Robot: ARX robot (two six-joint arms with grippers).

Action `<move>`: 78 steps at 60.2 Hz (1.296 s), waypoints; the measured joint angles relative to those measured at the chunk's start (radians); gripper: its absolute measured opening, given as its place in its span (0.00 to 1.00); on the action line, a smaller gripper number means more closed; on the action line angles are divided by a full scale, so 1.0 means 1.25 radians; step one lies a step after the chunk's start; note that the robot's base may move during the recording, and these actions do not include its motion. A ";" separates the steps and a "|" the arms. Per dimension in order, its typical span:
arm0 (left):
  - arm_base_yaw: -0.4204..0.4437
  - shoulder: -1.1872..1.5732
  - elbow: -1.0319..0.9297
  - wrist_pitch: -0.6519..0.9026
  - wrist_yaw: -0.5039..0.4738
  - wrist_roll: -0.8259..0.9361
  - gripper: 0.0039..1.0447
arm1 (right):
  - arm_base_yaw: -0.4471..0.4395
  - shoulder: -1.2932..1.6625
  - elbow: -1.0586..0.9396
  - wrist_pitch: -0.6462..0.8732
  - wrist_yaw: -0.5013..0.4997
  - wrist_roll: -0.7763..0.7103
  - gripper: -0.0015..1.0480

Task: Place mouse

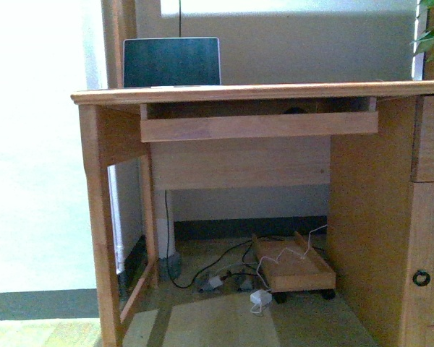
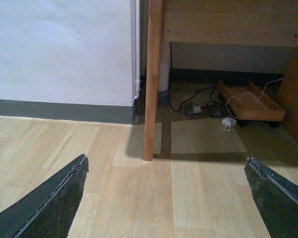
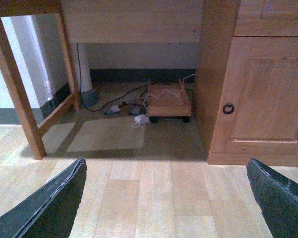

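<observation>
Mouse [image 1: 296,110] sits inside the pull-out keyboard tray [image 1: 259,127].

Our front camera faces the wooden desk [image 1: 260,92] head-on, close, at desktop height. Our wrist cameras sit lower and further back, tilted toward the floor [image 2: 114,188] — the left by the desk's left leg [image 2: 153,79], the right by the cabinet door [image 3: 258,94]. All three share the wheeled tray [image 1: 304,279] underneath.
</observation>
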 joint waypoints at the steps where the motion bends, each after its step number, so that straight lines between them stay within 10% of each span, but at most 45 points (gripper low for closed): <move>1: 0.000 0.000 0.000 0.000 0.000 0.000 0.93 | 0.000 0.000 0.000 0.000 0.000 0.000 0.93; 78: 0.000 0.000 0.000 0.000 0.000 0.000 0.93 | 0.000 0.000 0.000 0.000 0.000 0.000 0.93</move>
